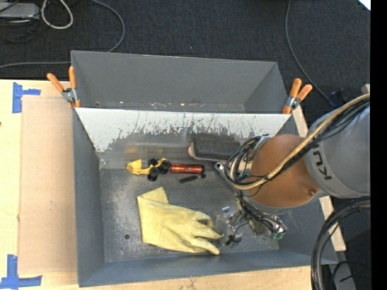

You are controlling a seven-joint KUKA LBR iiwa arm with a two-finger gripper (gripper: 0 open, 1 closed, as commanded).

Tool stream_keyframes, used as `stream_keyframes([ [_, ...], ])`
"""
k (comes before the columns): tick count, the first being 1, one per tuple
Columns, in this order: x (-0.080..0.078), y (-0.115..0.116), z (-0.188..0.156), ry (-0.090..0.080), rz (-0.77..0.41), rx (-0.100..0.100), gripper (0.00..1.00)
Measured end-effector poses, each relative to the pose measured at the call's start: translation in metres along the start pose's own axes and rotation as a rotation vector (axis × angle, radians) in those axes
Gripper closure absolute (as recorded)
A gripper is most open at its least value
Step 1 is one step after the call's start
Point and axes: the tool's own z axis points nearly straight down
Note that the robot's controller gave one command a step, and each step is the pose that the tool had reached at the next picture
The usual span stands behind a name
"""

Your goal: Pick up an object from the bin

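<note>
Over the scuffed grey bin (pixel 121 162), dark carpet (pixel 181 23) behind, claw (pixel 233 229) by yellow glove (pixel 172 225); state unclear.

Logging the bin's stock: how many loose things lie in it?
4: a yellow glove at the front, a yellow, black and red tool mid-bin, a small black piece just below it, a dark block by the back wall. The arm may hide more.

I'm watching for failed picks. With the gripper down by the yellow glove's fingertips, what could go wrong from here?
The gripper sits at the fingertip end of the limp yellow glove; a pinch there may slip off. It is low in the bin near its front wall, so it might scrape metal.
</note>
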Motion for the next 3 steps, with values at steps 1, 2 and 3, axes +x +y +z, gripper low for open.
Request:
stream_keyframes([
  [1,0.002,0.025,0.010,0.004,0.006,-0.002,1.00],
  [2,-0.016,0.049,0.010,0.000,0.005,0.001,1.00],
  [3,-0.034,0.071,0.010,0.004,-0.008,-0.001,1.00],
])
